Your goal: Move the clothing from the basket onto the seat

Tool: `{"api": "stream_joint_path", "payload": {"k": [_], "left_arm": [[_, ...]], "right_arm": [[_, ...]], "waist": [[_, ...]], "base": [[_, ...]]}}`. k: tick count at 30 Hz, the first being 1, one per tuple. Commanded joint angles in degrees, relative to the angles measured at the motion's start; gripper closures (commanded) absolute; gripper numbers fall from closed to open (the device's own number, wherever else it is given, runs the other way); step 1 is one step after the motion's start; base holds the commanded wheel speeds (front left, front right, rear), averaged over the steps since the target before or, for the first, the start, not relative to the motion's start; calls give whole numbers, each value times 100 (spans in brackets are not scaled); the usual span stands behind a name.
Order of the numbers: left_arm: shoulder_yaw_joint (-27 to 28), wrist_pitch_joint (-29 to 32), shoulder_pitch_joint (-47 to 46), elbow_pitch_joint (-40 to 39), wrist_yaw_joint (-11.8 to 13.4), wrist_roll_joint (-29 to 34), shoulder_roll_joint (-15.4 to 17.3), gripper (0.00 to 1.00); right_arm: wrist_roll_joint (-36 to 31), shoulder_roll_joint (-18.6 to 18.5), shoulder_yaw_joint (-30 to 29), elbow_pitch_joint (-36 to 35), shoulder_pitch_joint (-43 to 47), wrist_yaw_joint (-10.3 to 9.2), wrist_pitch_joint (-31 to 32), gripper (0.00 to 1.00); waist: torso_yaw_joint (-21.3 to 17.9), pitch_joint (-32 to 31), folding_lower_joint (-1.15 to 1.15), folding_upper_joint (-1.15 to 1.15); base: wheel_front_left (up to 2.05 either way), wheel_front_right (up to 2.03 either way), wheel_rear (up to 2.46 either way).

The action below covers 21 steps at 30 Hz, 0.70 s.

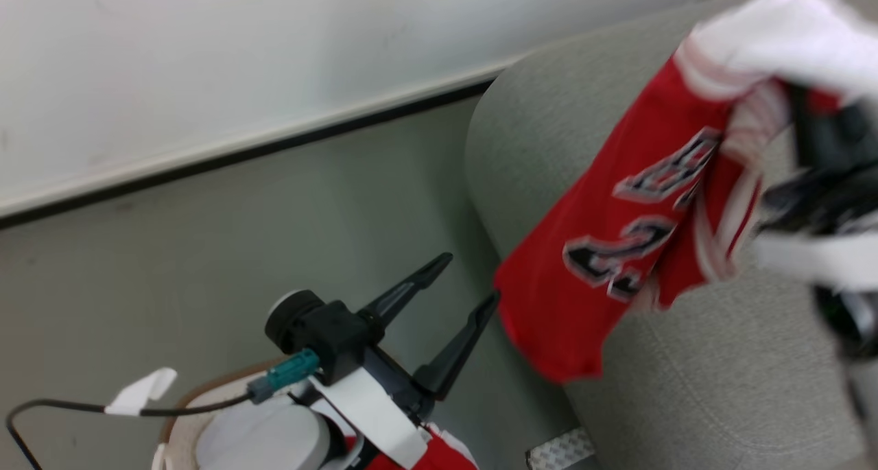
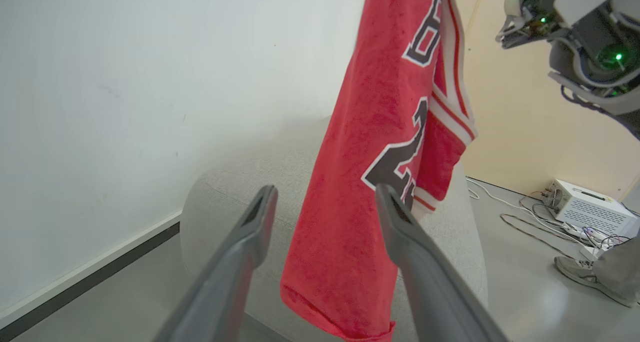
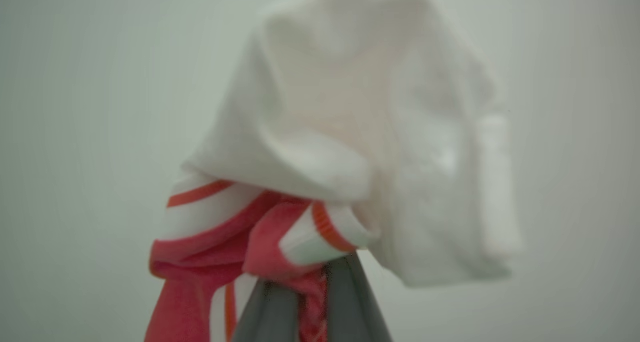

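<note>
R fingers [image 3: 345, 307] are clamping jersey [image 1: 617, 250] at bunched trim; L gripper [image 1: 469, 278] is gaping, idle. Cloth's looking light, floppy, slick, so prob grabbing thick folds is safest.

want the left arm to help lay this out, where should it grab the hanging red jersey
The bottom hem, probably. The jersey hangs bunched from the shut right gripper, and its lower edge dangles free by the couch. Come from the left, where the open left gripper points at it.
</note>
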Motion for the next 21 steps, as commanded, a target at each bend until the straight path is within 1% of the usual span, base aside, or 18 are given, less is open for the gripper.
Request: {"api": "stream_joint_path", "payload": {"k": [1,3,6,9,13,16,21], "left_arm": [[43,31,-77,-58,-8,59,76,0],[87,78,-166,-156,-16,73,162,0],[121,131,-248,-286,-57,78,305,0],[181,156,-345,-389,-87,83,440,0],[231,161,-438,-495,-129,79,561,0],[259,150,-517,-571,-144,93,622,0],[303,145,-583,-613,-155,110,721,0]], "right_arm": [[82,-135,-109,-38,-299,-13,92,100],[246,-326,-346,-87,-774,-12,295,100],[440,-738,-637,15,-1482,-12,621,100],[549,-1242,-969,291,-2151,-12,915,100],[432,-1760,-1394,680,-2698,-12,1127,100],[408,-2067,-1485,1081,-2816,-12,1223,100],[279,-2300,-1512,2008,-2424,-12,1342,100]], "waist": [[273,359,-1,0],[408,638,-1,0],[590,1000,-1,0],[745,1333,-1,0],[933,1733,-1,0],[1047,1958,-1,0],[1182,2205,-1,0]], "base": [[0,0,0],[0,0,0],[0,0,0],[0,0,0],[0,0,0],[0,0,0],[0,0,0]]}}
